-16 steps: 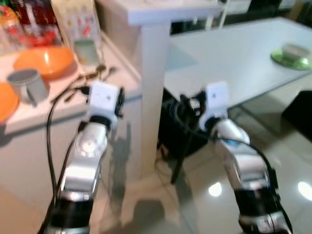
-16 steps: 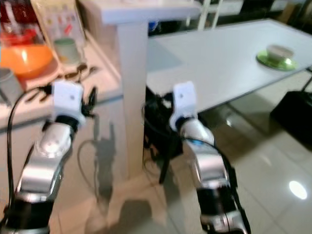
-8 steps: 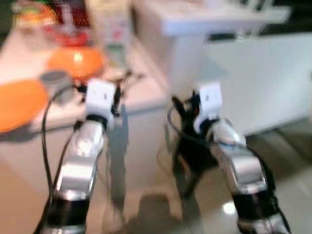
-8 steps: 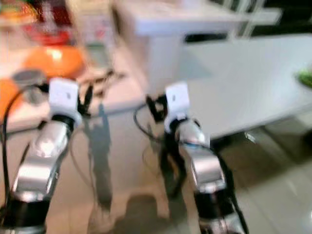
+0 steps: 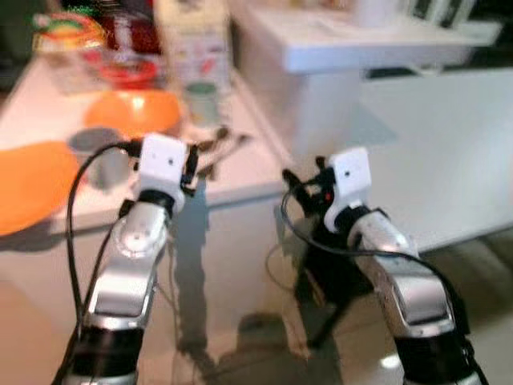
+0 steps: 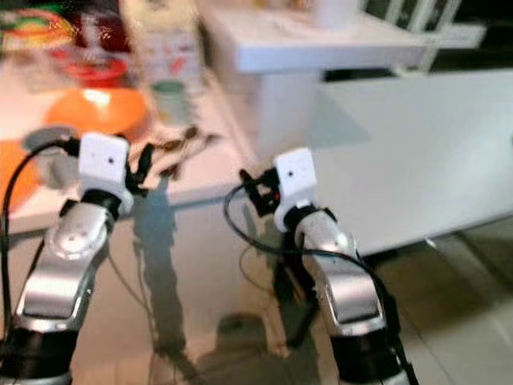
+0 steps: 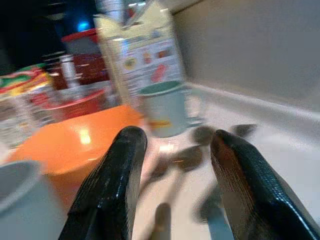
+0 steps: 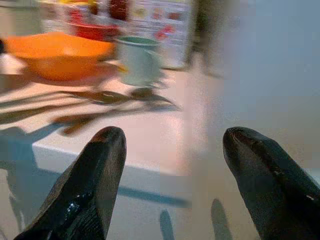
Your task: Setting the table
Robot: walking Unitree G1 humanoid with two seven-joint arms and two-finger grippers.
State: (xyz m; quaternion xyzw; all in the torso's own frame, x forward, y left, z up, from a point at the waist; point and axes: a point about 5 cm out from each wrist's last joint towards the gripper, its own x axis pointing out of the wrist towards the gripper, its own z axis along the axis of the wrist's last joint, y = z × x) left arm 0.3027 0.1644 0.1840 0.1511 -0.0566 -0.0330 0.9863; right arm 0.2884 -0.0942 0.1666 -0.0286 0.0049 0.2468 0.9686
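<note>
Since a second earlier the robot had swung left, so the counter (image 5: 240,172) with its dishes sat squarely ahead and the green plate on the far table had slid out of sight. Both arms were raised in front of the counter edge. The left gripper (image 7: 172,200) hovered with fingers spread and nothing between them, just short of a scatter of spoons (image 7: 185,157). The right gripper (image 8: 172,185) was likewise spread wide and held nothing. On the counter stood an orange bowl (image 5: 132,112), a pale green mug (image 7: 165,107), a grey mug (image 5: 100,152) and an orange plate (image 5: 32,184). Behind them a carton (image 7: 142,55) carried coloured pictures, its print too blurred to read.
</note>
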